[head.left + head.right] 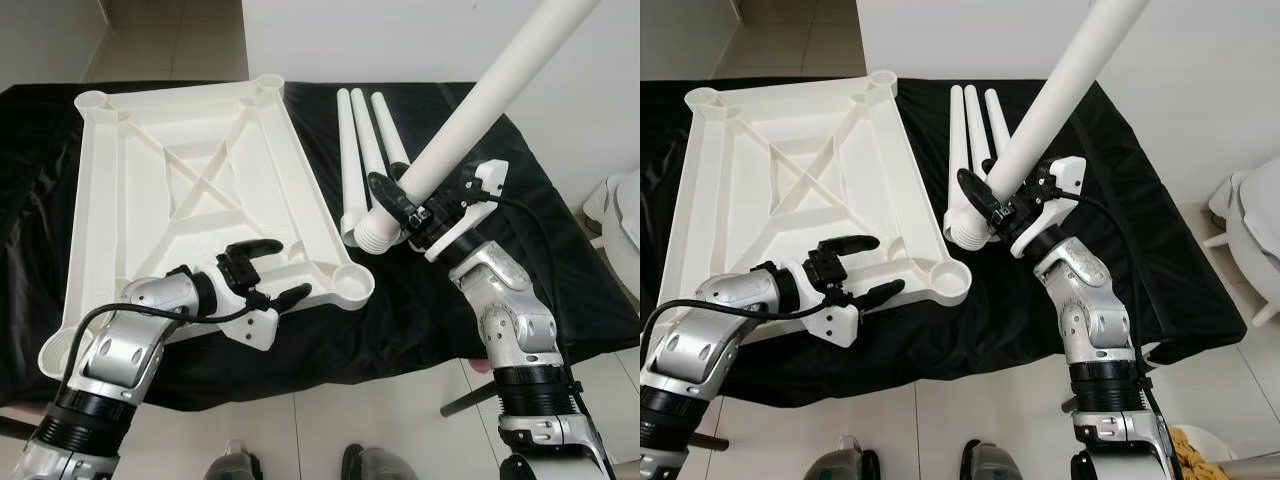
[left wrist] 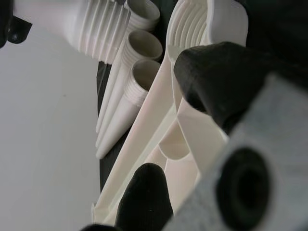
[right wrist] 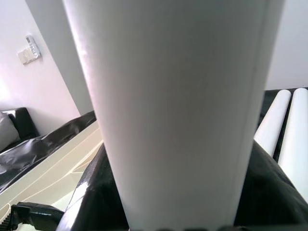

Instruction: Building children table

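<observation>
Overhead, in the left eye view, an upturned white tabletop [image 1: 190, 190] is seen lying on a black cloth [image 1: 420, 310], with three spare legs [image 1: 365, 150] laid side by side at its right. A fourth leg [image 1: 480, 100] is clamped in the right gripper [image 1: 405, 205] just above its threaded end and is held tilted, its far end raised up and to the right. The leg is judged stiff, light and smooth, so a hold low on the shaft suits it.

From the right eye view, the left gripper [image 1: 855, 268] is seen with its fingers spread apart, straddling the near rim of the tabletop beside the near-right corner socket [image 1: 948, 274]; the forearm is reached across from the left.

Through the left wrist view, ribbed leg ends [image 2: 144, 45] are made out past the black fingertips [image 2: 144, 192], though contact with the rim cannot be confirmed.

Lastly, in the right wrist view, the held shaft [image 3: 173, 110] is shown close.
</observation>
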Robot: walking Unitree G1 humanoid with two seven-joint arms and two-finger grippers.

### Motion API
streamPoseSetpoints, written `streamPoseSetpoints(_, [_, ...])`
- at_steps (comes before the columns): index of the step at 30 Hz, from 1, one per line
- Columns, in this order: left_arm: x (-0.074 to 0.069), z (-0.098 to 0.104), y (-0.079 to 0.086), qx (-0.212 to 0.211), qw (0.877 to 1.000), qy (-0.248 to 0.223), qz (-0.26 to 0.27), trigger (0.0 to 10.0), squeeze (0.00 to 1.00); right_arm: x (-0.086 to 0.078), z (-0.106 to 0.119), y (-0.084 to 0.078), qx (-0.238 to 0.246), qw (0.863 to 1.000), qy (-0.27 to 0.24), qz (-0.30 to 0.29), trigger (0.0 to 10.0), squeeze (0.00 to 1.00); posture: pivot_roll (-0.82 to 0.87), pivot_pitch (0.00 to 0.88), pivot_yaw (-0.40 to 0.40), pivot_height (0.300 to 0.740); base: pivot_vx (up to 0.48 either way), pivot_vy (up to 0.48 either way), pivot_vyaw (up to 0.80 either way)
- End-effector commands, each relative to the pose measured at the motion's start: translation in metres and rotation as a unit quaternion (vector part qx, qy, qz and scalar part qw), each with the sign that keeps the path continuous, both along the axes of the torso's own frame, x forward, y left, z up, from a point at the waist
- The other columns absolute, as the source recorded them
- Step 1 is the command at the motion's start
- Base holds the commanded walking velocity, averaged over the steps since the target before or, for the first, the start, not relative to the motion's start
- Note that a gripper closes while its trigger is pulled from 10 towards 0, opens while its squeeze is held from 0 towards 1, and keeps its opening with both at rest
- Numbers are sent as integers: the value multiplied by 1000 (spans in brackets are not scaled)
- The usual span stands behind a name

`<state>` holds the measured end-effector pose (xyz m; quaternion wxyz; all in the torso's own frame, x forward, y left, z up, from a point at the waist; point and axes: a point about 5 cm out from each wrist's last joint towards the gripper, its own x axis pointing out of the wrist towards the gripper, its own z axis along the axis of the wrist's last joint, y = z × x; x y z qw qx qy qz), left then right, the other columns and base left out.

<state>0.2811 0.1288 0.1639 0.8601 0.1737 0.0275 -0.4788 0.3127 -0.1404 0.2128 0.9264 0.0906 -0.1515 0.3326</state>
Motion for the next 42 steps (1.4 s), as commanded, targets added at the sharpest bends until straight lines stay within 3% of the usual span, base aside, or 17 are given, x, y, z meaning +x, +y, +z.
streamPoseSetpoints(1, [-6, -2, -2, 7, 999, 14, -30, 10000, 0, 0, 5, -2, 6, 1000, -6, -1, 10000, 0, 52, 96, -17, 740, 0, 0, 0])
streamPoseSetpoints(3, [-5, -4, -2, 17, 999, 17, -30, 10000, 0, 1, 5, -2, 6, 1000, -7, -1, 10000, 0, 54, 94, -15, 740, 0, 0, 0])
streamPoseSetpoints(4, [-5, -11, -1, 42, 998, 21, -41, 10000, 0, 1, 6, -3, 6, 1000, -8, -2, 10000, 0, 53, 94, -14, 740, 0, 0, 0])
streamPoseSetpoints(16, [-6, -24, -5, 83, 993, 40, -71, 10000, 0, 2, 7, -5, 3, 1000, -10, -9, 10000, 0, 39, 95, -8, 740, 0, 0, 0])
streamPoseSetpoints(22, [-6, -36, -4, 123, 987, 54, -87, 10000, 0, 2, 7, -7, 2, 1000, -12, -16, 10000, 0, 29, 98, 2, 740, 0, 0, 0])
streamPoseSetpoints(28, [-4, -34, -5, 112, 988, 59, -87, 9922, 0, 1, 7, -8, 1, 1000, -12, -21, 10000, 0, 23, 99, 9, 740, 0, 0, 0])
streamPoseSetpoints(29, [-4, -34, -5, 111, 988, 59, -85, 6745, 0, 1, 7, -8, 1, 1000, -12, -23, 10000, 0, 21, 99, 12, 740, 0, 0, 0])
streamPoseSetpoints(30, [-3, -33, -5, 110, 989, 58, -83, 2039, 0, 1, 6, -8, 0, 1000, -12, -23, 10000, 0, 21, 99, 12, 740, 0, 0, 0])
streamPoseSetpoints(32, [-3, -32, -5, 105, 990, 55, -82, 2039, 0, 1, 6, -8, 0, 1000, -12, -24, 10000, 0, 21, 98, 14, 740, 0, 0, 0])
streamPoseSetpoints(33, [1, -30, -5, 98, 992, 46, -69, 0, 0, 1, 6, -8, 1, 1000, -12, -26, 10000, 0, 23, 98, 14, 740, 0, 0, 0])
streamPoseSetpoints(34, [2, -29, -5, 98, 992, 43, -65, 0, 0, 1, 6, -8, 2, 1000, -12, -27, 10000, 0, 23, 98, 14, 740, 0, 0, 0])
streamPoseSetpoints(35, [4, -28, -5, 98, 993, 39, -59, 4902, 0, 1, 6, -8, 2, 1000, -12, -27, 10000, 0, 23, 97, 15, 740, 0, 0, 0])
streamPoseSetpoints(36, [5, -28, -4, 98, 993, 37, -56, 4902, 0, 1, 6, -8, 2, 1000, -12, -27, 10000, 0, 24, 97, 15, 740, 0, 0, 0])
streamPoseSetpoints(37, [5, -28, -4, 98, 993, 36, -53, 10000, 0, 1, 6, -8, 2, 1000, -12, -27, 10000, 0, 24, 97, 15, 740, 0, 0, 0])
streamPoseSetpoints(42, [9, -23, -4, 89, 995, 16, -40, 10000, 0, 1, 6, -8, 3, 1000, -12, -27, 10000, 0, 27, 96, 17, 740, 0, 0, 0])
